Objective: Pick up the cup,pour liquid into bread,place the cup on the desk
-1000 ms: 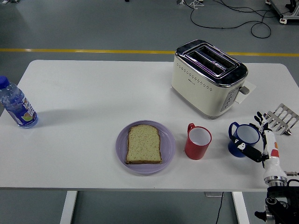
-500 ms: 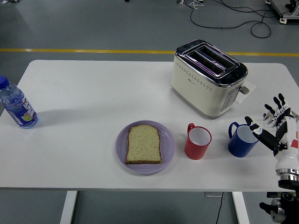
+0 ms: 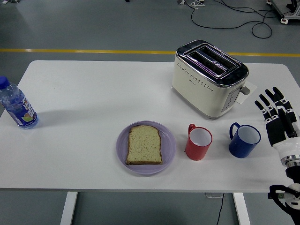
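Observation:
A slice of bread [image 3: 145,145] lies on a purple plate [image 3: 168,157] near the table's front edge. A red cup [image 3: 198,142] stands upright just right of the plate. A blue cup [image 3: 243,139] stands right of the red one, handle to the left. My right hand [image 3: 276,116] is at the table's right edge, to the right of the blue cup and apart from it. Its fingers [image 3: 269,105] are spread and hold nothing. My left hand is out of view.
A cream toaster [image 3: 208,79] stands behind the cups at the back right. A water bottle [image 3: 17,107] stands at the table's left edge. The floor behind the table has a yellow line [image 3: 84,50] and cables [image 3: 225,14].
My right hand has moved right and up, away from the blue cup, and its fingers have spread. The cups, plate and bread have not moved.

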Robot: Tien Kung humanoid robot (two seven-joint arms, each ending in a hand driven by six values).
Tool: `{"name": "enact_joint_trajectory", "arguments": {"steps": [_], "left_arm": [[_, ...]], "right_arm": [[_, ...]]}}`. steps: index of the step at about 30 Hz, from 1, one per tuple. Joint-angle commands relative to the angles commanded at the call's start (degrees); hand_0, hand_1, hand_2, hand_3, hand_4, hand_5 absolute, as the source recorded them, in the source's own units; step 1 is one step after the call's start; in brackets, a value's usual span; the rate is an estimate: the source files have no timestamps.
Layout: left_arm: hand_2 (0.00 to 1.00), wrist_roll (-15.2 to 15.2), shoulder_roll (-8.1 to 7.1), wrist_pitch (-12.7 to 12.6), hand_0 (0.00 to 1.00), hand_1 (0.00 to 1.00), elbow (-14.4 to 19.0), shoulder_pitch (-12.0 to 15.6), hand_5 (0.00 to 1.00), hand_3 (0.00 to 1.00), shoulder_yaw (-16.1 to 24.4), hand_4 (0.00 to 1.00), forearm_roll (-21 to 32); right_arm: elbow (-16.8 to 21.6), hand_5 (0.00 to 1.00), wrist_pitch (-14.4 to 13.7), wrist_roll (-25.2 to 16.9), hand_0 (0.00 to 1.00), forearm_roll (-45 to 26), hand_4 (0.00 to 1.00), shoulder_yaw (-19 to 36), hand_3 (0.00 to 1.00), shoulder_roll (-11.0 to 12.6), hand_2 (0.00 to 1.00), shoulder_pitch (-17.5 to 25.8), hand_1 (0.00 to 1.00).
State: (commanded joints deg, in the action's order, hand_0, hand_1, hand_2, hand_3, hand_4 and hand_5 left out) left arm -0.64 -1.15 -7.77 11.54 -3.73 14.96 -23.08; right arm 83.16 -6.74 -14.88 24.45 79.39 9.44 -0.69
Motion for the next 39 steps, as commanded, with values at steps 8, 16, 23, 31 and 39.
{"name": "enact_joint_trajectory", "arguments": {"steps": [8, 16, 23, 31, 39], "left_arm": [[0.591, 0.00, -0.08, 0.01, 0.648, 0.602, -0.01, -0.14, 0.753, 0.524, 0.15, 0.297, -0.14], [0.591, 0.02, -0.17, 0.02, 0.648, 0.602, -0.04, -0.59, 0.753, 0.524, 0.52, 0.300, -0.11], [0.591, 0.04, -0.25, 0.03, 0.647, 0.602, -0.03, -0.85, 0.755, 0.524, 1.02, 0.301, -0.13], [0.592, 0.05, -0.22, 0.03, 0.646, 0.602, -0.05, -0.87, 0.754, 0.525, 1.00, 0.301, -0.20], [0.591, 0.04, -0.05, 0.04, 0.647, 0.603, -0.04, -0.92, 0.754, 0.524, 0.91, 0.301, -0.12]], "right_arm": [[-1.38, 0.317, 0.15, -0.95, 0.762, -0.83, 0.667, 0.92, 0.646, -0.59, 0.707, 0.15, 0.704], [-2.57, 0.355, -0.27, -1.80, 0.767, -1.73, 0.669, 0.97, 0.638, -0.96, 0.705, -0.68, 0.704], [-2.90, 0.356, -0.64, -2.44, 0.767, -1.69, 0.666, 1.02, 0.634, -1.25, 0.705, -1.37, 0.702], [-2.89, 0.357, -0.93, -3.41, 0.760, -2.99, 0.664, 1.11, 0.630, -1.25, 0.702, -1.28, 0.694], [-2.52, 0.358, -0.86, -3.63, 0.760, -3.31, 0.662, 1.25, 0.627, -1.06, 0.702, -1.13, 0.690]]}}
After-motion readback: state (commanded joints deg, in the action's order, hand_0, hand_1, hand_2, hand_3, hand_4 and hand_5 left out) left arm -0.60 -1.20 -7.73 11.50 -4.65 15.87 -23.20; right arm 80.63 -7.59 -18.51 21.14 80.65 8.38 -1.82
